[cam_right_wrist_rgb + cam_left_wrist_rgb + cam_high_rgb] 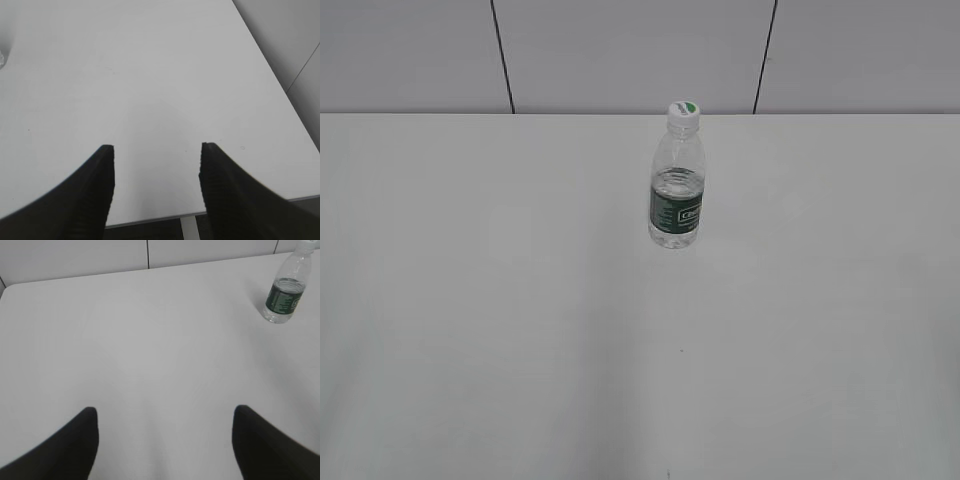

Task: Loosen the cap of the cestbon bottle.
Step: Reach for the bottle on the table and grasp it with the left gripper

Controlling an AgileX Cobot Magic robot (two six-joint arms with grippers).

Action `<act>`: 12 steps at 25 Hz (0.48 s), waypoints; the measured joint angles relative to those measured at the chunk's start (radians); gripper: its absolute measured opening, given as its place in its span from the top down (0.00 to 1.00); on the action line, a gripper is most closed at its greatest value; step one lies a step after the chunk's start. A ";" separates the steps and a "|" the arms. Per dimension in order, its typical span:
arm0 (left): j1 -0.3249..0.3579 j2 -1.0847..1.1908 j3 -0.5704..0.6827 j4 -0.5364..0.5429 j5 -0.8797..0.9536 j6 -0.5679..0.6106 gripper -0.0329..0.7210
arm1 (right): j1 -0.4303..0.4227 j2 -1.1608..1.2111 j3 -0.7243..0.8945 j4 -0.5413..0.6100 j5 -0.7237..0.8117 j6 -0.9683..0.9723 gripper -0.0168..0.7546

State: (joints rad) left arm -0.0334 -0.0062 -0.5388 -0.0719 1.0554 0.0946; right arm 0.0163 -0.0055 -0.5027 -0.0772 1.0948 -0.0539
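The cestbon bottle [677,190] stands upright on the white table, a little right of centre and towards the back. It is clear with a dark green label band. Its white cap [684,110] with a green mark sits on top. The bottle also shows at the top right of the left wrist view [286,292], with its cap cut off by the frame edge. My left gripper [165,412] is open and empty, far from the bottle. My right gripper [156,148] is open and empty near the table's front edge. Neither gripper shows in the exterior view.
The white table [520,300] ends at a grey panelled wall [620,50] at the back. The right wrist view shows the table's front edge [150,221], with floor beyond, and its right edge [280,85], with a grey panelled wall beyond.
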 joint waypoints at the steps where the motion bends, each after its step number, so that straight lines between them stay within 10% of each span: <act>1: 0.000 0.000 0.000 0.000 0.000 0.000 0.30 | 0.000 0.000 0.000 0.000 0.000 0.000 0.43; 12: 0.000 0.113 -0.068 -0.028 -0.186 0.000 0.30 | 0.000 0.000 0.000 0.000 0.000 0.000 0.43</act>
State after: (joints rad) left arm -0.0334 0.1069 -0.6069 -0.0995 0.8689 0.0946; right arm 0.0163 -0.0055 -0.5027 -0.0772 1.0948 -0.0539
